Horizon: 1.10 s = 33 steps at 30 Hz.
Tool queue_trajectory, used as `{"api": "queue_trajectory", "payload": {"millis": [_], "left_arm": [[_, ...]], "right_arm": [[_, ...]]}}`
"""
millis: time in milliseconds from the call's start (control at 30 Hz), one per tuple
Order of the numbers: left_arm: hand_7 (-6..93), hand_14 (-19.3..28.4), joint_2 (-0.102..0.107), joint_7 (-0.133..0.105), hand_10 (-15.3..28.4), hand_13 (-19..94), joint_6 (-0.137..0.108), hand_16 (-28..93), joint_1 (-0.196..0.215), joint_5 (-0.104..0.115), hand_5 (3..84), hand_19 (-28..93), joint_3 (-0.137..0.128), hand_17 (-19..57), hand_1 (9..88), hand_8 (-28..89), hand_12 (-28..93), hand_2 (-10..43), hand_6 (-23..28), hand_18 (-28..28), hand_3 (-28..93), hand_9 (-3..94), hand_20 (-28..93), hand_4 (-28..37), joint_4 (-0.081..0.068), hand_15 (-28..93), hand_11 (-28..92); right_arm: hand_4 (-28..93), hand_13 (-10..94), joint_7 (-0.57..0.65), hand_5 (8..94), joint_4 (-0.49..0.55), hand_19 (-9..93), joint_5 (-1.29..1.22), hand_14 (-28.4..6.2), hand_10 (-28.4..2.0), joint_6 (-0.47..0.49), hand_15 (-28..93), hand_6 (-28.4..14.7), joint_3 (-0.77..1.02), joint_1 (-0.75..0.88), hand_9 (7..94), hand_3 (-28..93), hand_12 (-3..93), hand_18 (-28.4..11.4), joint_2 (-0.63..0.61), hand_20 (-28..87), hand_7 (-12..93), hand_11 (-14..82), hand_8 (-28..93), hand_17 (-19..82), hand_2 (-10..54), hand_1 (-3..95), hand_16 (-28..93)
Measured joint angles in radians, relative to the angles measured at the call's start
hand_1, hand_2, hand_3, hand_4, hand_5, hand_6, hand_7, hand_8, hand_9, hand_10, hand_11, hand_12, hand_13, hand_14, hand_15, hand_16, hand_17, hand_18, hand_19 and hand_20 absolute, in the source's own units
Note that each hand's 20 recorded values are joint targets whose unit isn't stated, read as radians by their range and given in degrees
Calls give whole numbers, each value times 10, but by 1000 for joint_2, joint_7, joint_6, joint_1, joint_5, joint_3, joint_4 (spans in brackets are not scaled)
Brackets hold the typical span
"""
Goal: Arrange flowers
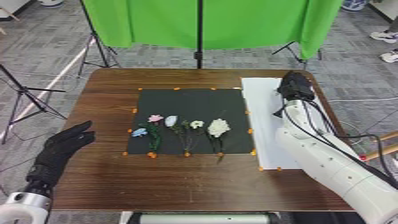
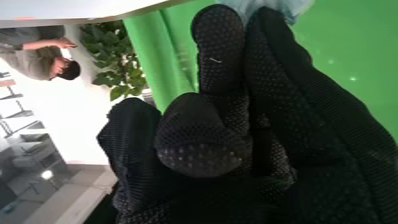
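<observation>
Currently, five artificial blooms lie side by side on a square black mat [image 1: 178,100] upon a brown wooden surface [image 1: 115,190]: a blue flower [image 1: 139,132], a pink flower [image 1: 155,118], a white tulip-shaped bud [image 1: 171,121], a small white flower [image 1: 196,123] and a large ruffled white blossom [image 1: 218,129], green stems pointing toward the robot. With stems this close together, a hand coming down among them could snag a neighbor and spoil the row; a loose pinch might let a bloom roll or tilt out of line. The robot's right hand [image 1: 295,86], gloved in black fabric, is at the far end of a long white sheet [image 1: 259,110] to the mat's right. A pale-blue, soft-edged shape [image 2: 296,7] appears at its tip in the wrist view, though whether the hand grips it cannot be told. The black-gloved left hand [image 1: 62,149] is open and empty, well apart from the blooms.
</observation>
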State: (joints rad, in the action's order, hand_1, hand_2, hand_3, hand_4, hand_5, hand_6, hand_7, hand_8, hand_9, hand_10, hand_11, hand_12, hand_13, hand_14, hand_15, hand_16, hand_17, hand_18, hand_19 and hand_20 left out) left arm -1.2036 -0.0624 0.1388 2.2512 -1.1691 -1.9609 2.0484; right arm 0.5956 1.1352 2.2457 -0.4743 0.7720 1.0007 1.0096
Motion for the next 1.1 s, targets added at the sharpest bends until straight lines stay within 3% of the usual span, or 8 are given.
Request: {"api": "queue_trajectory", "payload": {"millis": [233,433,667,833,1100], "left_arm": [[84,187,-1,0,136,330,0,27,6,0,413,112,-4,42,310,-55,114,28,54,151,658,415,183,-107,2,136,160],[83,186,-1,1,137,330,0,27,13,0,413,112,-10,42,310,-55,113,29,54,150,658,416,183,-107,6,136,159],[84,186,-2,2,137,330,-1,27,22,0,413,112,-17,41,310,-55,113,28,55,151,658,415,183,-106,13,137,159],[84,186,0,3,137,330,0,27,18,0,413,112,-17,41,309,-55,113,28,55,151,659,415,183,-107,12,137,158],[84,186,4,8,137,330,2,27,12,0,413,111,-14,41,309,-56,113,29,55,150,658,415,183,-107,11,137,160]], "right_arm": [[-195,865,1,795,193,932,-76,-22,-78,-14,691,5,81,77,887,600,478,-158,-39,607,265,138,62,602,-95,610,364],[-190,868,-5,804,445,932,-165,-22,-80,6,684,2,208,201,891,598,480,-159,-104,607,250,135,69,603,-95,613,369],[-190,870,-51,806,690,932,-17,-23,-82,13,681,2,270,372,893,597,481,-160,-144,607,246,133,74,602,-95,613,371],[-188,870,-79,806,767,932,91,-23,-81,-9,680,2,269,485,893,597,482,-160,-103,607,245,132,76,601,-95,611,373],[-184,869,-103,805,796,932,92,-25,-81,-17,679,3,281,634,893,599,483,-161,11,606,245,132,75,600,-95,608,375]]}}
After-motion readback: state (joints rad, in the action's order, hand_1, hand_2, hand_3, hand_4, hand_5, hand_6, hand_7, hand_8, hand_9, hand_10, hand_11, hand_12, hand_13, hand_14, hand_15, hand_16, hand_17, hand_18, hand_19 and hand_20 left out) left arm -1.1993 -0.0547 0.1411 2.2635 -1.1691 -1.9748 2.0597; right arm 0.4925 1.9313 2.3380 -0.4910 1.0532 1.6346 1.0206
